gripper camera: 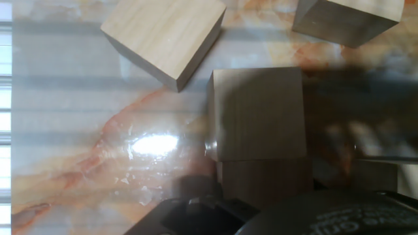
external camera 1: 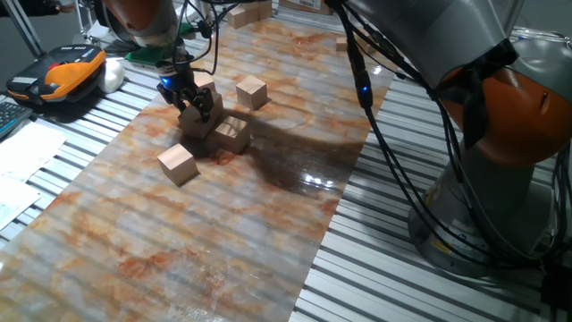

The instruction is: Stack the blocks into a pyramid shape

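Observation:
Several light-tan wooden blocks lie on the marbled mat. In the fixed view one block (external camera 1: pixel 251 91) sits apart at the back, one (external camera 1: pixel 232 132) in the middle, one (external camera 1: pixel 178 164) nearer the front. My gripper (external camera 1: pixel 192 100) is low over a tight cluster of blocks (external camera 1: pixel 200 121) at the left, its dark fingers touching or hiding them. In the hand view a shadowed block (gripper camera: pixel 258 114) lies straight below, a lit block (gripper camera: pixel 163 36) is upper left and another (gripper camera: pixel 346 19) upper right. Only dark gripper parts (gripper camera: pixel 215 212) show at the bottom edge, so the jaws' state is hidden.
The marbled mat (external camera 1: pixel 206 241) lies on a slatted metal table (external camera 1: pixel 393 268). An orange and black device (external camera 1: pixel 67 72) and papers (external camera 1: pixel 22 152) are at the left. The arm's base (external camera 1: pixel 500 179) and cables (external camera 1: pixel 384 134) stand at the right. Smaller wooden pieces (external camera 1: pixel 243 13) are heaped far back.

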{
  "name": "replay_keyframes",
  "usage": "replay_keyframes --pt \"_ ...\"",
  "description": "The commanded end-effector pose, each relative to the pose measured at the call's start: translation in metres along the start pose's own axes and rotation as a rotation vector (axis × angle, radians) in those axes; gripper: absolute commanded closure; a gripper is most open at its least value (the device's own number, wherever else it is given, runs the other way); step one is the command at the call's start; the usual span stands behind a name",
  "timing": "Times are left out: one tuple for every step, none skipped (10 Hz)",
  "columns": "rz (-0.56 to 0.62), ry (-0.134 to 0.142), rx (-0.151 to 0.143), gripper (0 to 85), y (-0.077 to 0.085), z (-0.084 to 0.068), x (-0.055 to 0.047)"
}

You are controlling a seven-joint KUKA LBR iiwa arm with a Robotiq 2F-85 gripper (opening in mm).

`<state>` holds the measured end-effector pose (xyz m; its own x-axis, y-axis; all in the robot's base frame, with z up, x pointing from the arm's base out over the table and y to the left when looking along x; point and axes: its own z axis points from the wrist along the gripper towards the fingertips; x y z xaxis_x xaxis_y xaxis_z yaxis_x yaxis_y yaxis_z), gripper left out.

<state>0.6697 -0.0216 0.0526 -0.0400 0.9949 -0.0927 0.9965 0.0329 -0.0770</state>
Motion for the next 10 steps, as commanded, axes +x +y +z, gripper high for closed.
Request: replay_keyframes --pt "0.0 0.0 -0.001 68.0 0.0003 -0.0003 0.0002" --pt "0.002 -0.003 0.002 68.0 0.0004 -0.0003 0.0004" --pt "0.003 -0.002 0.002 68.0 0.0005 -0.0002 0.0004" --pt "0.003 -0.001 0.001 51.0 0.0005 -0.0001 0.0005" --pt "0.005 0.0 0.001 51.0 0.0006 0.0 0.0006" --pt "0.007 0.001 0.001 51.0 0.0006 0.0001 0.0006" --pt "0.012 0.003 0.002 51.0 0.0005 0.0002 0.0007" --pt "0.013 0.003 0.002 34.0 0.0005 0.0003 0.0009" --pt "0.015 0.002 0.003 34.0 0.0004 0.0003 0.0012" --pt "0.015 0.002 0.003 34.0 0.0004 0.0002 0.0015"
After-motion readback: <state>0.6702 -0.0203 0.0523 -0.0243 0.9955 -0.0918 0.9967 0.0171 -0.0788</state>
